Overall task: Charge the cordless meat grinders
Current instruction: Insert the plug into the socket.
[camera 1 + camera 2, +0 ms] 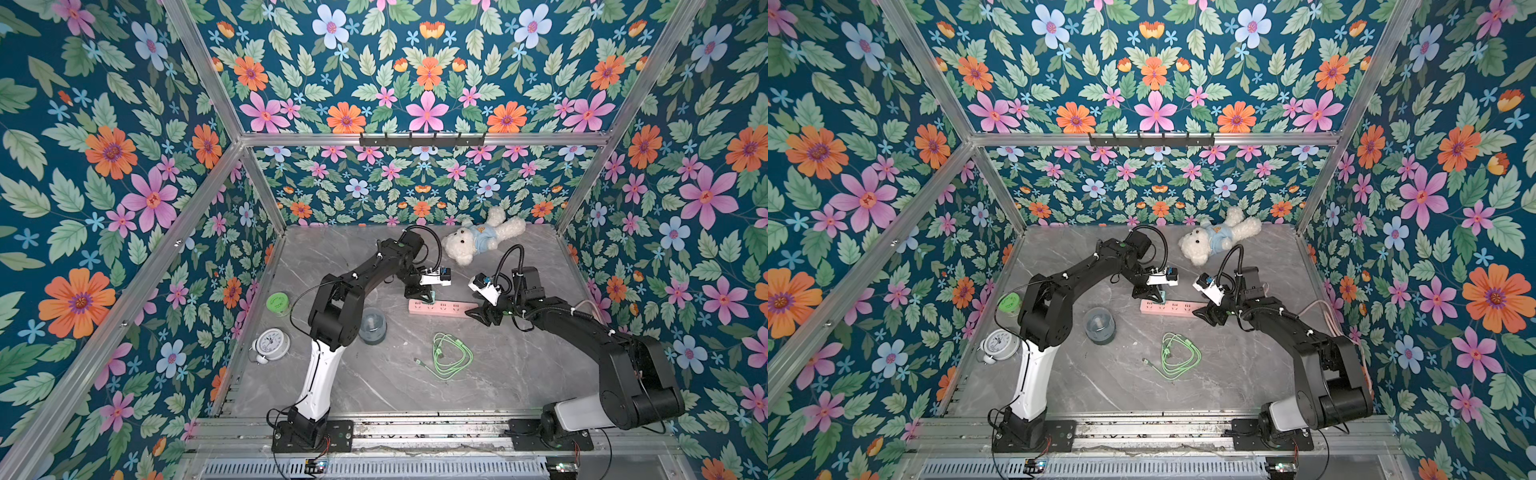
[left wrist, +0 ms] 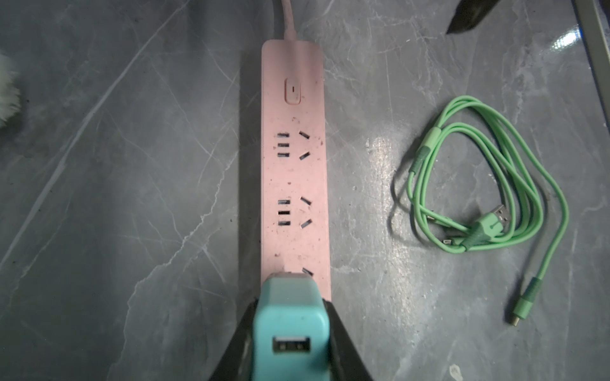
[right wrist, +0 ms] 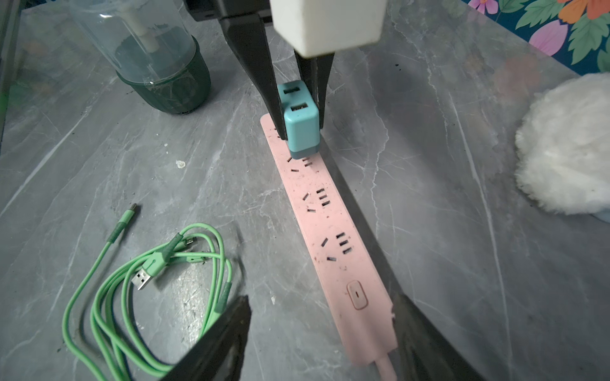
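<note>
The cordless meat grinder [image 1: 372,326] [image 1: 1099,325] [image 3: 155,59] has a clear dome over a dark teal base and stands alone on the table beside my left arm. My left gripper [image 1: 426,296] [image 2: 292,330] is shut on a teal plug adapter [image 2: 290,316] [image 3: 300,128]. The adapter stands upright on the second socket from the left end of the pink power strip [image 1: 440,308] [image 2: 293,181] [image 3: 333,231], and its prongs are hidden. My right gripper [image 1: 478,311] [image 3: 320,298] is open, its jaws straddling the strip's switch end. A coiled green cable [image 1: 451,355] [image 2: 478,184] [image 3: 148,264] lies loose nearby.
A white teddy bear [image 1: 482,239] lies at the back of the table. A bright green jar [image 1: 277,303] and a white alarm clock [image 1: 272,344] stand by the left wall. The strip's cord runs off to the right wall.
</note>
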Controlling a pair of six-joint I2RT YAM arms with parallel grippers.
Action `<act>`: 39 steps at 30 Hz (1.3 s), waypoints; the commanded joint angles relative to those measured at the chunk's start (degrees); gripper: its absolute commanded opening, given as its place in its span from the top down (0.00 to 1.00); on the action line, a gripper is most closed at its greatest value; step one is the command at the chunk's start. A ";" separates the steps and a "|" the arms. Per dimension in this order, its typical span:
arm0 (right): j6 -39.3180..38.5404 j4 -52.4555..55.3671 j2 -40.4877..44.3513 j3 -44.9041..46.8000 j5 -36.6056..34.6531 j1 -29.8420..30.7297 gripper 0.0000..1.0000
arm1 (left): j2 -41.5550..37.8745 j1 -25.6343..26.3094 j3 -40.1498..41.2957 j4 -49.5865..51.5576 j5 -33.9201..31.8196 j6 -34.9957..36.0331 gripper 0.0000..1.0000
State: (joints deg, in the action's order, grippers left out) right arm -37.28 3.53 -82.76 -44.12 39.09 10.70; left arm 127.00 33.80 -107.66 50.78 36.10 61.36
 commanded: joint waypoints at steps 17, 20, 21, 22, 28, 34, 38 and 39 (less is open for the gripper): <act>0.89 -1.73 -1.00 -0.16 2.04 0.05 0.29 | 1.74 0.48 -0.36 -0.17 -0.17 -0.46 0.94; 0.89 -1.77 -1.00 -0.12 1.89 0.04 0.29 | 2.17 0.69 -0.32 0.34 -2.78 -0.20 0.95; 0.94 -1.77 -1.08 -0.13 1.80 0.05 0.29 | 2.24 0.89 -0.27 0.60 -3.65 0.02 0.95; 0.93 -1.77 -1.00 -0.17 1.70 0.07 0.29 | 2.37 1.20 0.02 1.10 -4.74 0.24 0.96; 1.50 -2.86 -0.14 0.13 1.64 0.03 0.29 | 2.59 2.10 2.97 -0.25 -8.72 -1.93 0.97; 1.88 -3.53 0.82 0.11 2.21 0.05 0.29 | 5.59 3.06 2.09 2.60 -14.63 -3.85 0.96; 2.02 -3.45 1.53 0.17 2.44 0.03 0.29 | 6.28 3.12 2.36 3.18 -15.92 -4.69 0.96; 2.12 -3.51 1.70 0.22 2.61 0.05 0.29 | 6.25 3.12 2.46 3.09 -15.84 -4.72 0.96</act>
State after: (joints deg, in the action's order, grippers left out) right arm -35.16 1.08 -81.62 -43.92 40.29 10.70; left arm 130.37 36.42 -106.74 48.84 30.15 57.32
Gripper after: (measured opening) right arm 0.707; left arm 0.290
